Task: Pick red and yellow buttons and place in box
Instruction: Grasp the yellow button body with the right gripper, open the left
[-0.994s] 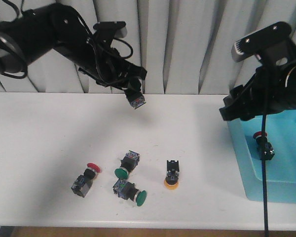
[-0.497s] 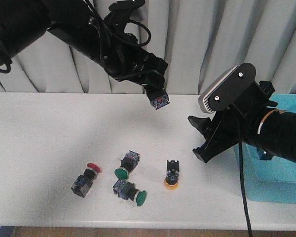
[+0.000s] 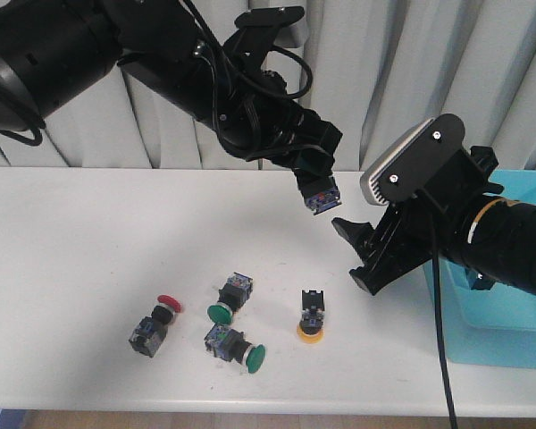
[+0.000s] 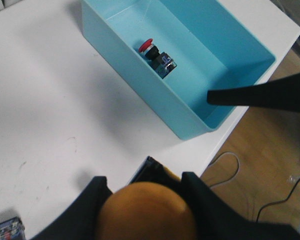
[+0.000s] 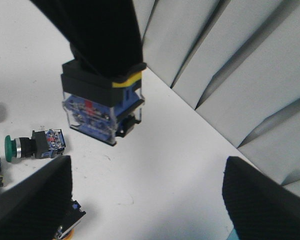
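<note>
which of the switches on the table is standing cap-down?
The yellow-capped button, rightmost of the four on the table, nearest the right gripper. Its cap is flat on the surface with the black body pointing up; the red one and both green ones lie on their sides.

No readable text, labels, brands or numbers on any switch, bin or arm.

Left arm (image 3: 116, 54): we see a thick matte black body with loose black cables looped along it.
Right arm (image 3: 509, 246): black too, with a thin pale ring and 1 black cable hanging down.
Wrist camera (image 3: 411, 161): a grey-white housing with 2 small silver screws.
</note>
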